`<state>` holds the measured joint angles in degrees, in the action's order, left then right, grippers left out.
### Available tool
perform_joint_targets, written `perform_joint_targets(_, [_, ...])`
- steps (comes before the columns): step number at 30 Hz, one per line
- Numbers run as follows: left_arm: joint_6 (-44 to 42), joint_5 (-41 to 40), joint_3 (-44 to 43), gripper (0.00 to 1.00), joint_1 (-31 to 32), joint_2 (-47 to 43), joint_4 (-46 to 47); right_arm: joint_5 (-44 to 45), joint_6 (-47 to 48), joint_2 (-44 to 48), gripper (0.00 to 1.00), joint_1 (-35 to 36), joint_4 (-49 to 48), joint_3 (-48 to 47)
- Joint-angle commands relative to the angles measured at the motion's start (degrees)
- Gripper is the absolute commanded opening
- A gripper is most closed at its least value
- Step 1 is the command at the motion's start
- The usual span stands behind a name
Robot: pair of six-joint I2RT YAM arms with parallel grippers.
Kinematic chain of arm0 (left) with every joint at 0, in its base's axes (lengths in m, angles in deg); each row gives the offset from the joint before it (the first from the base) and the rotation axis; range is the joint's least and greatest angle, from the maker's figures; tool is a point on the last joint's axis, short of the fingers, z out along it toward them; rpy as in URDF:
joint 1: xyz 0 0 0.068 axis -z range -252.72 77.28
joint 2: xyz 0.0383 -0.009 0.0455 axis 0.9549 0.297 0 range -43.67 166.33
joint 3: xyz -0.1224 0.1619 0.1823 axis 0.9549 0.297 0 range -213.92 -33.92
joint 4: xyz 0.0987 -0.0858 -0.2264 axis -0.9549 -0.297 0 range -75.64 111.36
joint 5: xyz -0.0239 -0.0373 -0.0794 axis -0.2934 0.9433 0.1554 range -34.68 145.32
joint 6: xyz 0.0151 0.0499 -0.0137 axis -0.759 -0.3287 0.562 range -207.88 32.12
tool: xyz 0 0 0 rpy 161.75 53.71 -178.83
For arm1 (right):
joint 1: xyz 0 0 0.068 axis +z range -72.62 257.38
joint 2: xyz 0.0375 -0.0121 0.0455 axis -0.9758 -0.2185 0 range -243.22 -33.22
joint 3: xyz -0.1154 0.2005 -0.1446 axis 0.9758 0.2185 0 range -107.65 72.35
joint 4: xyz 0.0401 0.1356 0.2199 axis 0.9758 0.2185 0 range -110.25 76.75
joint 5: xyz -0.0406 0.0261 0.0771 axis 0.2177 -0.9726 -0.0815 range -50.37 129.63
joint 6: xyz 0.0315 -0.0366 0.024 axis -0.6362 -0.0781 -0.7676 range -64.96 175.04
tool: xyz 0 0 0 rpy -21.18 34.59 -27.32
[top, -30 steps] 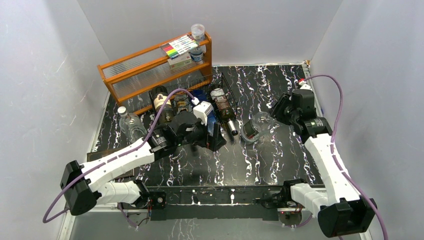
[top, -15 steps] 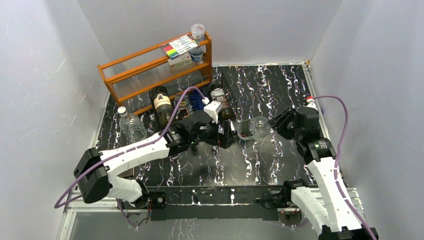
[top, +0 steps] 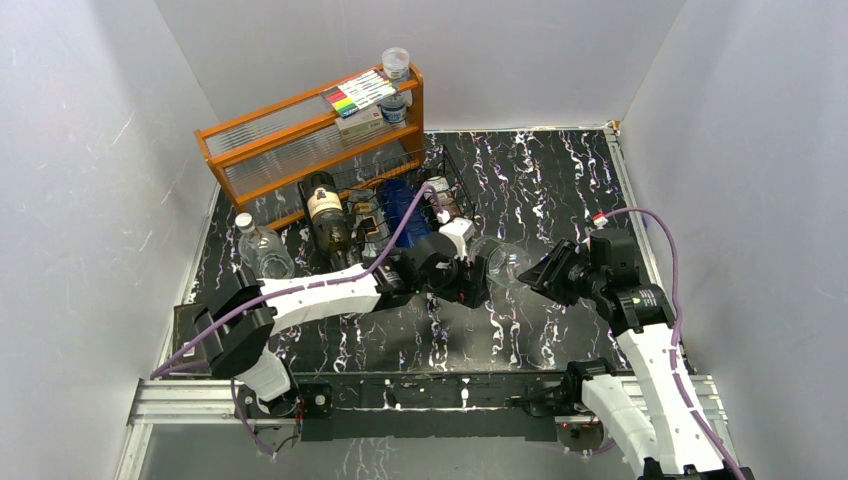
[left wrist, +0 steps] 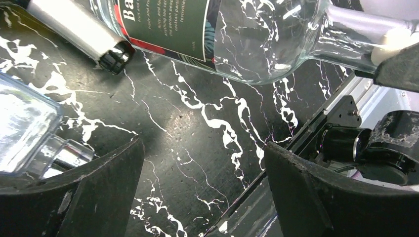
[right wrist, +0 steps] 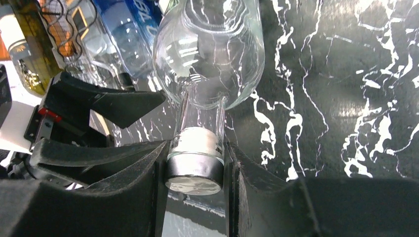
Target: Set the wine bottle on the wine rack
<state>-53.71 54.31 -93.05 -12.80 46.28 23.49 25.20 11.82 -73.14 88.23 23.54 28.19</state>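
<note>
Right gripper (right wrist: 195, 160) is clamped on the neck of the wine bottle (right wrist: 210, 54), just above the cap, fingers tight on both sides. The bottle is clear glass with a green label and lies roughly level over the black marble table (top: 560, 190), neck toward 3 o'clock, base toward 9. Can't tell if it touches the table. Left gripper (left wrist: 202, 168) sits at the base end with its jaws spread wide, only tabletop between them and nothing held. Wine rack (top: 447, 172) is at about 10 o'clock from the bottle, near but apart. A dark bottle with cream label (top: 322, 205) and a blue bottle (top: 400, 200) lie in it. Orange shelf (top: 300, 140) stands just behind the rack at 11.
</note>
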Motion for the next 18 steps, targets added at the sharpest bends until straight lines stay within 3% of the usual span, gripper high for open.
perform_joint_targets(1, [-0.1, -1.0, -2.7, 0.88, 0.9, -0.4, 2.2, -8.5, 1.1, 2.0, 0.11, 0.2, 0.6, -0.9])
perform_joint_targets(7, [-1.7, -8.4, -2.1, 0.88, 0.9, -3.4, 0.1, -9.9, 3.0, 1.7, 0.01, 0.2, 1.6, 1.3])
perform_joint_targets(12, [-3.1, -21.6, -3.0, 0.89, 0.9, -9.7, -5.2, -6.3, 3.9, 1.4, 0.05, 0.3, 1.5, 2.7])
perform_joint_targets(18, [-7.5, -27.4, -2.9, 0.92, 0.9, -17.6, -4.9, -3.7, 6.2, -0.4, 0.09, 2.1, 1.3, 5.5])
